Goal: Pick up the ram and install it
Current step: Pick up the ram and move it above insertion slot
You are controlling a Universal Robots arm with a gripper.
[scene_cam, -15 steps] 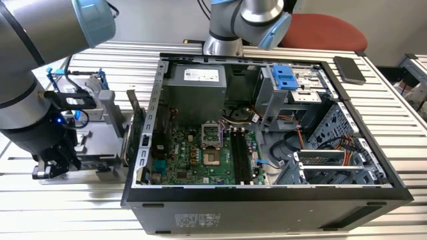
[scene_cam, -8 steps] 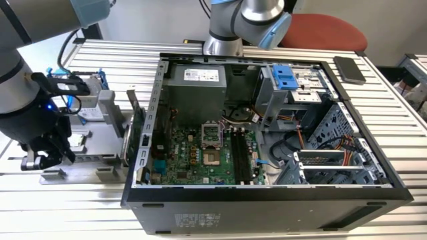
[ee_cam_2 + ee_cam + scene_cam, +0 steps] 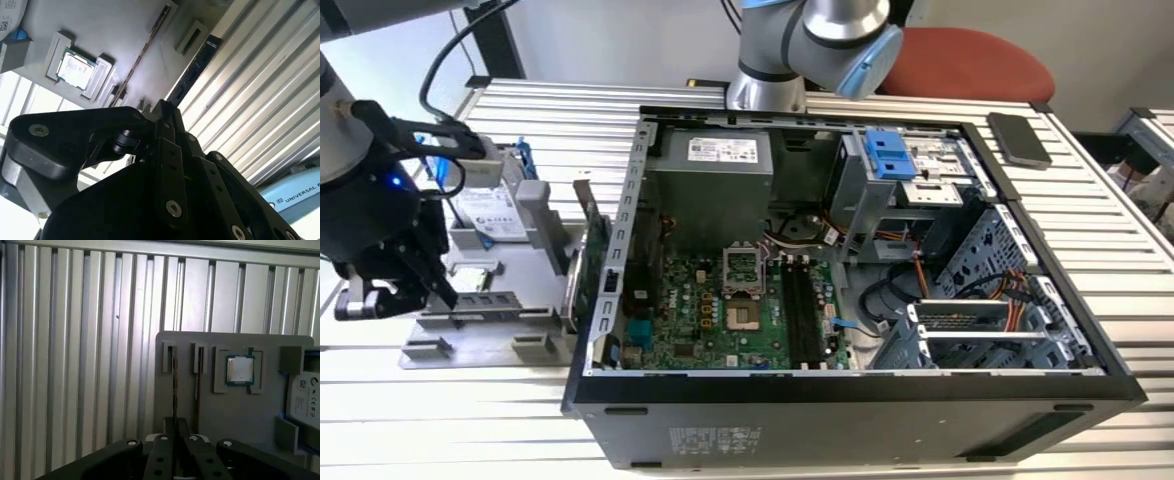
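First wrist view: the black, bolted gripper [image 3: 176,424] has its jaws pinched together on the ram [image 3: 175,385], a slim dark stick held on edge above the matte grey holder [image 3: 225,415]. That flat holder lies on a ribbed aluminium table [image 3: 75,365].

Exterior view above computer case [image 3: 854,410], both wrist views near grey tray [image 3: 225,410]
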